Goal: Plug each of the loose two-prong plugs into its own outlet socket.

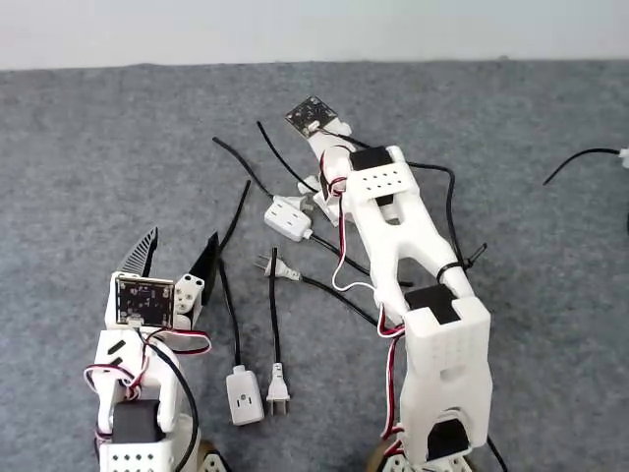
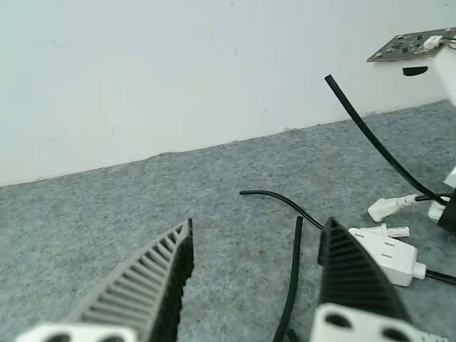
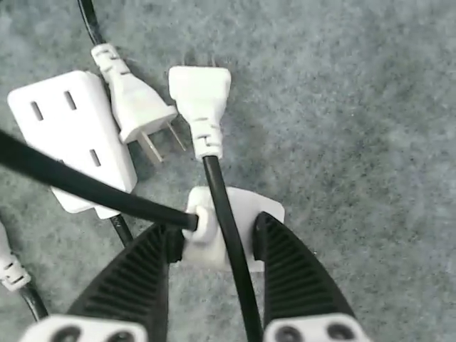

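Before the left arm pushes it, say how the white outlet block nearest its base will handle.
The outlet block lies flat and boxy on the carpet, so it should slide, not roll, probably with some drag. It looks small and plastic, likely light. Its thin black cord curves loosely, so it is probably floppy and may tug the block askew.

Probably a lab: grey carpet [image 1: 79,147], bare white wall [image 1: 295,29]

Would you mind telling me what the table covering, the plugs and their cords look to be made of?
Table covering: grey felt or short carpet, by its fuzzy, flecked surface.
Plugs: smooth white moulded plastic with ribbed collars; prongs look metal.
Cords: probably black rubber or vinyl sheath, slightly glossy.
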Motion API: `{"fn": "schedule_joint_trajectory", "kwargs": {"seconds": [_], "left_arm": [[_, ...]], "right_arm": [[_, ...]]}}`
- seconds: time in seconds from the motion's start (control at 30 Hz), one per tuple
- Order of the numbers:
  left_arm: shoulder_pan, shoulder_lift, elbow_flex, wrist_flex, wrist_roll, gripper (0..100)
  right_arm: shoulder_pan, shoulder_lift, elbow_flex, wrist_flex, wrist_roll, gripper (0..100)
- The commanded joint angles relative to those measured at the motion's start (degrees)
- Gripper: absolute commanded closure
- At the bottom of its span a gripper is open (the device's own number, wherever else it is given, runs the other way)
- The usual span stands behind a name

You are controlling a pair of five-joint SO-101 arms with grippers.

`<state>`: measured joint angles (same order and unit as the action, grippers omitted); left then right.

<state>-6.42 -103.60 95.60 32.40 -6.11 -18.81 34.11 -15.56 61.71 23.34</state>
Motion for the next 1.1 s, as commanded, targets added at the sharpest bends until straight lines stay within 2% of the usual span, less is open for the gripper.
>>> {"fn": "schedule_joint_trajectory", "kwargs": {"seconds": [0.0, 0.87, 1.07], "left_arm": [[0.3, -1.1, -1.0, -1.8, 0.4, 72], [0.3, -1.1, -0.7, -1.8, -1.1, 72], [0.3, -1.1, -0.7, -1.8, -1.1, 72]], "right_arm": [[0.0, 4.0, 0.2, 0.0, 0.2, 98.9], [-0.4, 3.5, 0.1, 2.0, 0.5, 98.4], [-0.4, 3.4, -1.3, 5.2, 0.3, 85.9]]}}
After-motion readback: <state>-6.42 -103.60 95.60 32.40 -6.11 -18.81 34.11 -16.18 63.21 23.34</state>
